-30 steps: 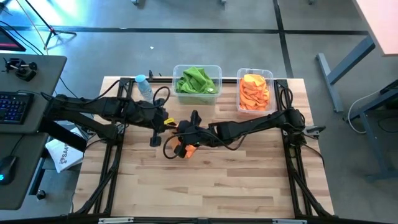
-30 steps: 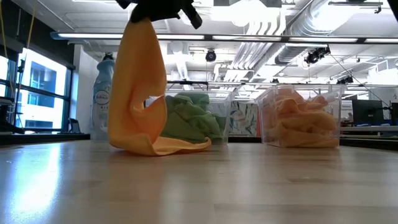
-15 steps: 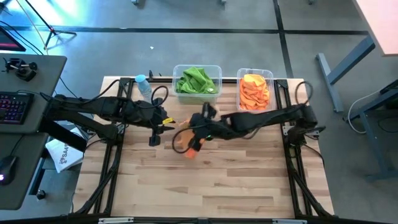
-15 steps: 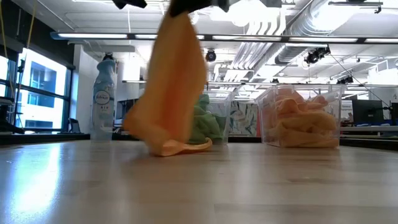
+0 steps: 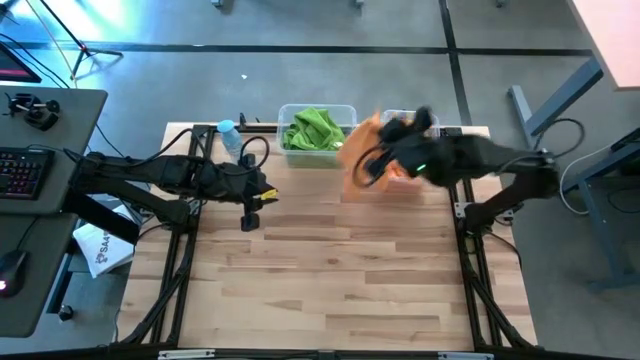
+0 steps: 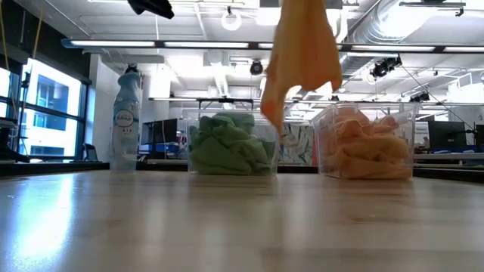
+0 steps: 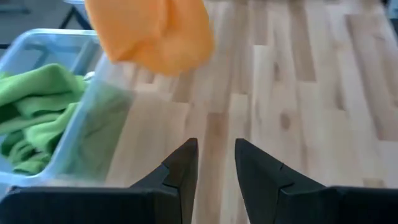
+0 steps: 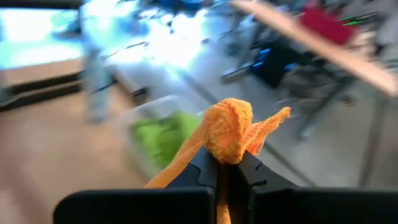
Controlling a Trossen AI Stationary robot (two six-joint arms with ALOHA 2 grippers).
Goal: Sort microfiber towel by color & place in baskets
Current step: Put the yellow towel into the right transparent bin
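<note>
My right gripper (image 8: 227,168) is shut on an orange microfiber towel (image 5: 358,165), high above the table between the two clear baskets. In the low view the towel (image 6: 302,53) hangs in the air. The wider basket (image 5: 317,135) holds green towels (image 6: 231,143). The narrower basket (image 6: 367,143) holds orange towels and is partly under my right arm in the high view. My left gripper (image 7: 216,165) is open and empty, above the table near the green basket (image 7: 37,106). My right gripper pinches a bunched-up part of the orange towel (image 8: 229,134) between its two fingers, coming from the table's right side. How many layers, I cannot tell. The towel is lifted clear of the table, and its loose end (image 6: 274,113) hangs slack below the gripper.
A clear spray bottle with a blue cap (image 5: 230,140) stands at the far left, next to the green basket. Both baskets sit along the table's far edge. Bare wooden tabletop (image 5: 340,280) stretches across the middle and near side. A desk with a keyboard stands off the table's left.
My right gripper has risen and swung from the table's middle toward the far right, toward the basket of orange towels, staying shut on the towel. The towel's lower end, which lay on the table a second ago, is now lifted clear and swings.
</note>
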